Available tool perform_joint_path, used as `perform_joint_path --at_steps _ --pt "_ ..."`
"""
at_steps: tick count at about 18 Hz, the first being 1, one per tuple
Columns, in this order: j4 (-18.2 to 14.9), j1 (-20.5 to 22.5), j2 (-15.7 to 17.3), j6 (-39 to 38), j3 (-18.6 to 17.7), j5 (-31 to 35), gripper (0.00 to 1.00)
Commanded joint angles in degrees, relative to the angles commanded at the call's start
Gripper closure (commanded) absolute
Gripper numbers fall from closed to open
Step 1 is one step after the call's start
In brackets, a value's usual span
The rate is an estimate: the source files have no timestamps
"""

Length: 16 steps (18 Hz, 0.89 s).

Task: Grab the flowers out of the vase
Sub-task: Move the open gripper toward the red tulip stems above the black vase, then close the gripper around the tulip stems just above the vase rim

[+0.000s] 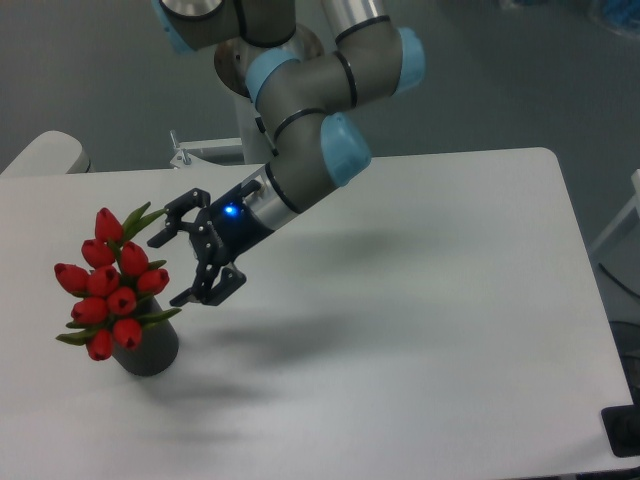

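Note:
A bunch of red tulip flowers (110, 283) with green leaves stands in a short dark grey vase (150, 348) near the table's left front. The stems lean left out of the vase. My gripper (170, 270) is open, its black fingers spread and pointing left at the bunch. Its upper fingertip sits close to the topmost green leaf, its lower fingertip just right of the lower buds. Nothing is between the fingers, and I cannot tell whether they touch the flowers.
The white table (430, 330) spreads to the right of the vase. The arm's base column (265, 110) stands at the back centre. A dark object (625, 432) pokes in at the front right corner.

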Motion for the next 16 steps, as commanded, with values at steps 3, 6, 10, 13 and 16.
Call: perform_joint_path --at_steps 3,6,10,13,16 --pt "0.1 -0.3 -0.4 -2.9 0.0 -1.8 0.00" --pt "0.1 -0.6 -0.9 -3.4 0.1 -2.0 0.00" --pt "0.3 -1.9 -3.0 -3.4 1.3 -2.1 0.00" --pt "0.4 -2.7 -3.8 -3.5 1.5 -2.3 0.00" --pt "0.6 -2.8 -3.8 -3.5 1.6 -3.5 0.00"
